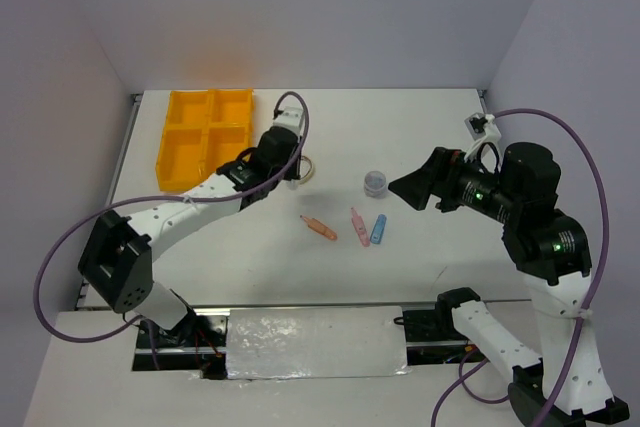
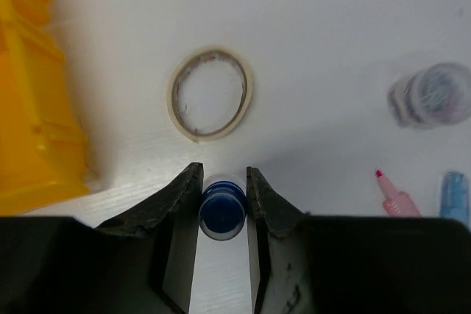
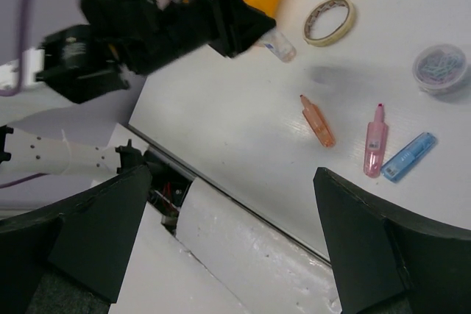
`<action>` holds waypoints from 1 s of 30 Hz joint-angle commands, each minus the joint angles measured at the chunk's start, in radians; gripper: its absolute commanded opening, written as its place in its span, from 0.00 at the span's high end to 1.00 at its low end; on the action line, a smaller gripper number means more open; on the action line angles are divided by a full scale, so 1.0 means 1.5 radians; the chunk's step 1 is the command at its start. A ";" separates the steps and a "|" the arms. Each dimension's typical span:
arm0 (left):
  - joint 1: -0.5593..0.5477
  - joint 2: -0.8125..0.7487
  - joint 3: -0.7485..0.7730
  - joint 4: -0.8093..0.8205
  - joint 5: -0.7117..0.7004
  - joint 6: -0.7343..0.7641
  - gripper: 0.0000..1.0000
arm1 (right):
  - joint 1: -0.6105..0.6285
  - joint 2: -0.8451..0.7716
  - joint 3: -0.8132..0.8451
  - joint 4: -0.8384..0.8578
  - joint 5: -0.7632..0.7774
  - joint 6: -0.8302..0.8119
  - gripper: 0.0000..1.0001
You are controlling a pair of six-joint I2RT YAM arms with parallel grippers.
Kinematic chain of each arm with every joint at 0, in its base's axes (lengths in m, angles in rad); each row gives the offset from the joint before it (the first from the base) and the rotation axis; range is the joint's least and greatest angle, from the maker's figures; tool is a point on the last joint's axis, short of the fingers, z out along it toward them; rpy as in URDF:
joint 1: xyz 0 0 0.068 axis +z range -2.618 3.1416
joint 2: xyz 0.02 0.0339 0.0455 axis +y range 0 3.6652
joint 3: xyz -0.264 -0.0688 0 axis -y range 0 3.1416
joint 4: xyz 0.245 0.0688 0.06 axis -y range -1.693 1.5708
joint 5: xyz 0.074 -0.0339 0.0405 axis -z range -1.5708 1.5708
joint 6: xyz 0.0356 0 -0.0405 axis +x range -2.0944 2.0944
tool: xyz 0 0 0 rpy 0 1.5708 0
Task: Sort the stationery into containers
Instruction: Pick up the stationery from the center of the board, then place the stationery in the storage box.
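blue-capped bottle in left pincer | tan ring flat, just beyond

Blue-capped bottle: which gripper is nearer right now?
Left. The left gripper is closed on the blue-capped bottle, a finger either side of its cap. The right gripper is open over the right of the table, beyond the round jar from the bottle.

No legible text, labels or numbers.

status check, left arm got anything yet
Left gripper shut on blue-capped bottle. Right gripper open, empty. Tape ring just ahead, not touching; yellow tray off to the side.
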 commanded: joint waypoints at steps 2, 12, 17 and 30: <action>0.027 -0.043 0.195 -0.167 -0.058 0.039 1.00 | 0.002 -0.003 0.033 -0.013 0.045 0.002 0.00; 0.305 0.176 0.652 -0.507 -0.092 -0.003 1.00 | 0.002 -0.023 0.009 0.008 0.066 0.015 0.00; 0.395 0.352 0.839 -0.528 -0.099 0.028 1.00 | 0.002 -0.018 0.011 0.011 0.058 0.013 0.00; 0.515 0.439 0.777 -0.278 0.023 0.036 1.00 | 0.002 -0.019 0.008 -0.022 0.060 0.001 0.00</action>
